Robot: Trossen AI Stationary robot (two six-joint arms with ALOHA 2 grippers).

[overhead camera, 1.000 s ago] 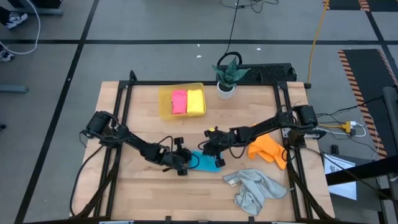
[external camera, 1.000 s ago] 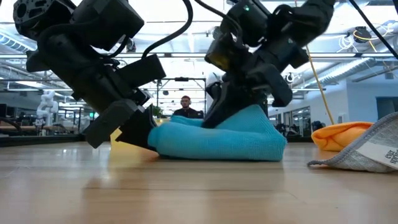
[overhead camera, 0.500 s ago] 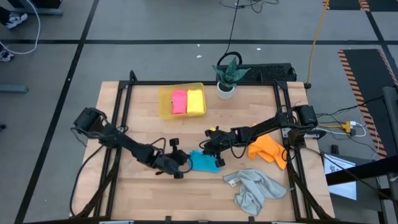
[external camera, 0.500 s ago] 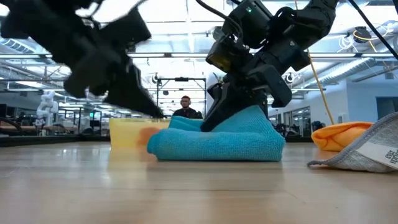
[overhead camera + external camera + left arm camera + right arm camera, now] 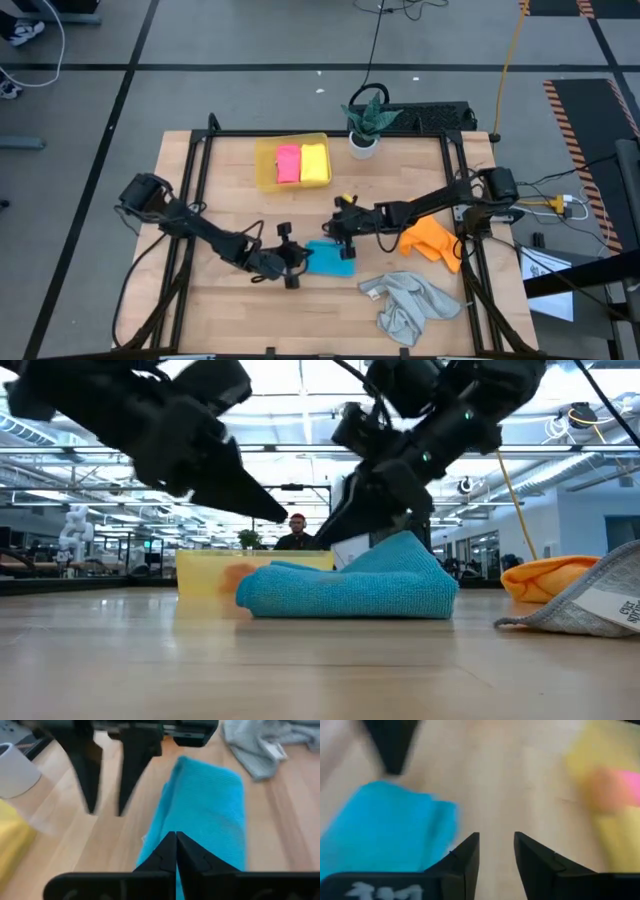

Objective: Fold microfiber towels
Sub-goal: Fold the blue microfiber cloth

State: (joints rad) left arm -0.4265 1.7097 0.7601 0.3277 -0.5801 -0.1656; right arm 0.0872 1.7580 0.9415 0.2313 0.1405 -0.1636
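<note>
Lying folded between both grippers, the blue towel [image 5: 330, 258] is free (left gripper [image 5: 292, 263] closed, right gripper [image 5: 346, 240] parted).

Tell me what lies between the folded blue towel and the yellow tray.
Only bare wooden table lies between the blue towel and the yellow tray, as the high view shows.

Bright blue towel [image 5: 330, 258], orange towel [image 5: 428, 240], light grey towel [image 5: 408, 303] — pink [image 5: 288, 163] and yellow [image 5: 315, 162] towels in a translucent yellow tray [image 5: 265, 165].
</note>
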